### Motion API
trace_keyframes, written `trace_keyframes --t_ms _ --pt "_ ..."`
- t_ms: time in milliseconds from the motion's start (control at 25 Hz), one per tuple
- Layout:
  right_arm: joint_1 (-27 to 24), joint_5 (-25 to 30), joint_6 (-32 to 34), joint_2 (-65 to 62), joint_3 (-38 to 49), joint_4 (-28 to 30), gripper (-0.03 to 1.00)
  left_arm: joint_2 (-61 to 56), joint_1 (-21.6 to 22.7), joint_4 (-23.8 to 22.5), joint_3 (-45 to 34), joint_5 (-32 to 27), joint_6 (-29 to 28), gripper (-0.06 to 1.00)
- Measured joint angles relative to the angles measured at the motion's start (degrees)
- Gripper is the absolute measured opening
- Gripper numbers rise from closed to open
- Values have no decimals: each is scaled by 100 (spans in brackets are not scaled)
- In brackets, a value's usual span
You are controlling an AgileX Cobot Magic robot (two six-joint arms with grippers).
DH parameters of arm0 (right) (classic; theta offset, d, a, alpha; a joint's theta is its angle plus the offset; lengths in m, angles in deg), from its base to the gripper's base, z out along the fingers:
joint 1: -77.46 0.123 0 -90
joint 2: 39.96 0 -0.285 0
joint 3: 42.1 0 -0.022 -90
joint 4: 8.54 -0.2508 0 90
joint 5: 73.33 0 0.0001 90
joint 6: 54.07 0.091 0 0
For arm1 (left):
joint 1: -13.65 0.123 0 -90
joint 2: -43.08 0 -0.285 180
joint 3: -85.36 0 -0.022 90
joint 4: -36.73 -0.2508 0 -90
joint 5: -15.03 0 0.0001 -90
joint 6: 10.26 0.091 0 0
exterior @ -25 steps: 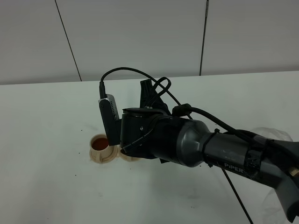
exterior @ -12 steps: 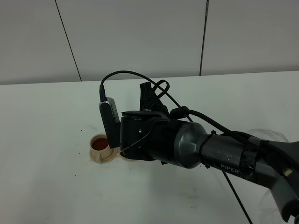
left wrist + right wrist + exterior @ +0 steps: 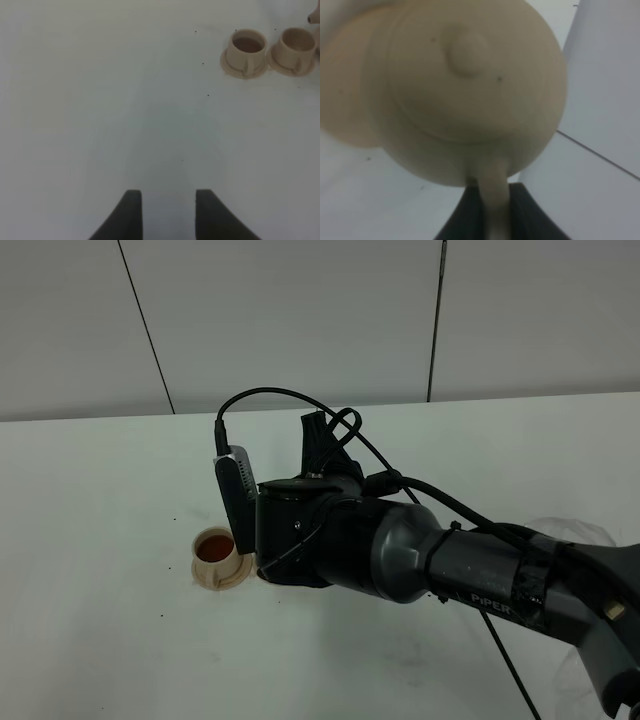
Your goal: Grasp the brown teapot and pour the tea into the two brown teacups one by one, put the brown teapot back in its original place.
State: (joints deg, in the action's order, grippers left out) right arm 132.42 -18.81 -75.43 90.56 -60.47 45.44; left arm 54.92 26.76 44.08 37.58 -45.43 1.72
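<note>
One brown teapot (image 3: pixel 470 110) fills the right wrist view. Its lid, with a single round knob (image 3: pixel 466 56), faces the camera. The right gripper (image 3: pixel 495 216) is closed on the pot's loop handle (image 3: pixel 491 192), which runs between the two dark fingers (image 3: pixel 465 220), so the pot is held clear of the desk (image 3: pixel 100 640). How far it is tilted cannot be told from this close view.

In the high view the pot is hidden behind the one arm (image 3: pixel 400 550) in sight, the right one. It reaches across from the right side, with its wrist camera (image 3: pixel 237 495) and a looped black cable (image 3: pixel 262 394) on top.

There are two brown teacups, both seen in the left wrist view, standing side by side and each on its own saucer, which makes two saucers. The filled teacup (image 3: pixel 247 45) holds dark reddish-brown liquid and sits on the first saucer (image 3: pixel 230 69). The second teacup (image 3: pixel 295 44) looks pale inside and sits on the second saucer (image 3: pixel 282 69), whose rim just about meets the first. In the high view only the filled cup shows, just left of the arm's wrist, and the arm covers the other.

The left gripper (image 3: pixel 165 216) hangs over a bare part of the white desk, well apart from the cups. Its two dark fingers stand parted with plain desk between them, and it grips nothing.
</note>
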Motion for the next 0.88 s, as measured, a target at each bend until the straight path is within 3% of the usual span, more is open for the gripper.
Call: trace_keyframes --t_ms 880 --pt "265 195 246 93 0 238 9 0 0 0 0 0 0 33"
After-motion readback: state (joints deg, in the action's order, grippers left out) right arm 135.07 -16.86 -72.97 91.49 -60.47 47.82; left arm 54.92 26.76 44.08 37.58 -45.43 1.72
